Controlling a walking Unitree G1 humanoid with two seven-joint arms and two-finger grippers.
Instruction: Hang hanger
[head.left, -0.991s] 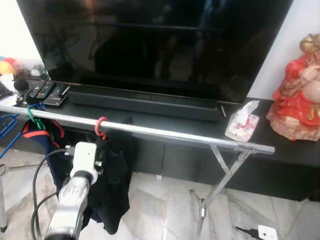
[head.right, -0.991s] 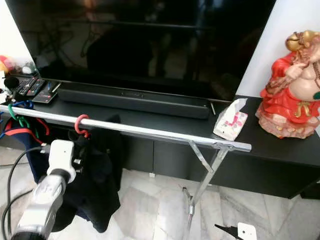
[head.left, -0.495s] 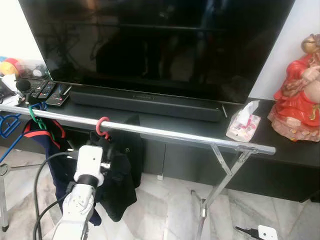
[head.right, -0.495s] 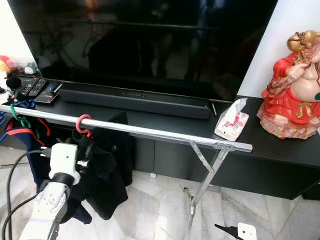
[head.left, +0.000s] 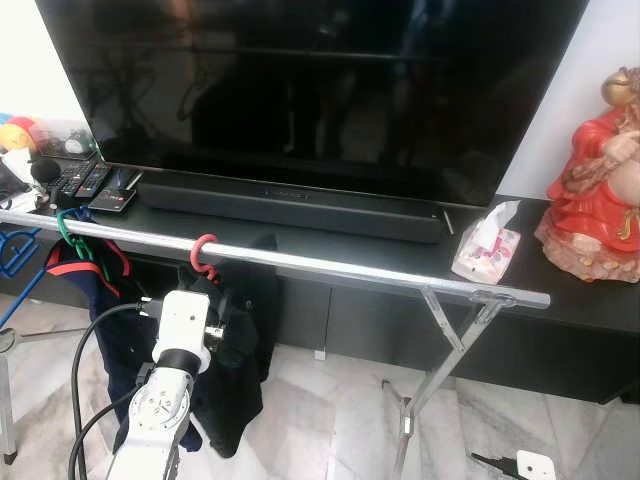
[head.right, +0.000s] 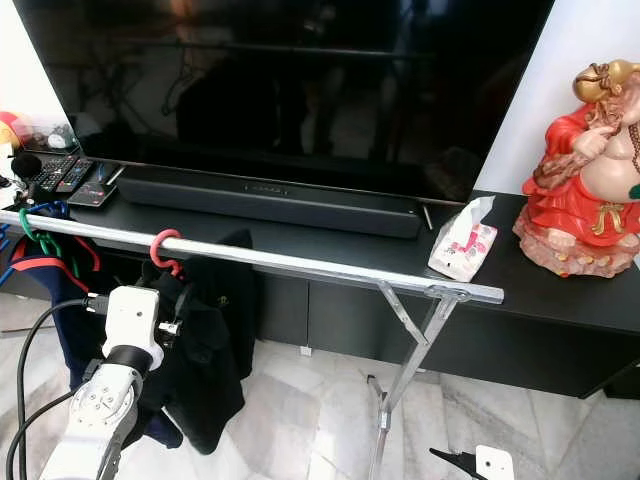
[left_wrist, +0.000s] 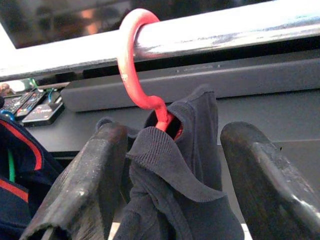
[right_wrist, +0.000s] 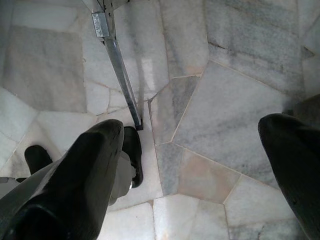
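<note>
Hanging on the silver rail (head.left: 300, 262), red-hooked hanger (left_wrist: 131, 75) carries black garment (left_wrist: 175, 200).

The left arm (head.left: 165, 390) is reaching up beneath the silver rail (head.left: 300, 262), where a red hanger hook (head.left: 201, 254) is hanging just above its wrist, carrying a dark garment (head.left: 235, 370) beside it.

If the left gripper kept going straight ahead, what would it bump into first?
Probably the dark garment hanging from the red hook, since it sits right between the left gripper fingers.
</note>
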